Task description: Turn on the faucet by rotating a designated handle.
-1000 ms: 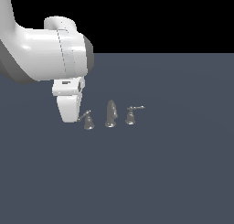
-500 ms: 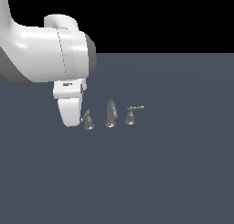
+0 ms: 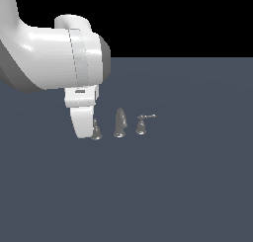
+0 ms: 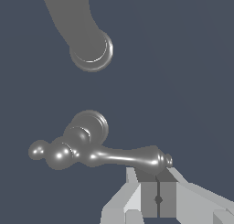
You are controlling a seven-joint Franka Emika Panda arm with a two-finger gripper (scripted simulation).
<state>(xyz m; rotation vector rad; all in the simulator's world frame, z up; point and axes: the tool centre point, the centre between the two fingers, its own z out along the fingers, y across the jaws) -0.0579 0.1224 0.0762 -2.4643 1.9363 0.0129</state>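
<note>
The pincer (image 4: pixel 157 199) hangs low over the dark tabletop (image 3: pixel 188 186), and its two grey pads meet along a thin seam with nothing between them, so it is clenched on itself. Just past its tips, touching or nearly so, lies the far end of the handle (image 4: pixel 98 152): a glossy silver lever, long and slim, swelling toward a small knob at the tip next to the pincer and ending in two rounded balls at the other end. It sits across a round, bell-shaped base seen from above.

Beyond the handle, farther from the pincer, stands the spout (image 4: pixel 87 40), a dull grey tapered body with a ringed circular foot.

In the exterior view the white arm (image 3: pixel 54 58) reaches down and the pincer (image 3: pixel 84 130) partly hides the handle (image 3: pixel 96 132), which shows only as a small grey bell right beside its tips. The spout (image 3: pixel 119 122) rises upright just beyond that, and the second handle (image 3: pixel 142 124), with its short lever pointing away, stands farthest from the pincer. All three pieces line up in a row on the tabletop.
</note>
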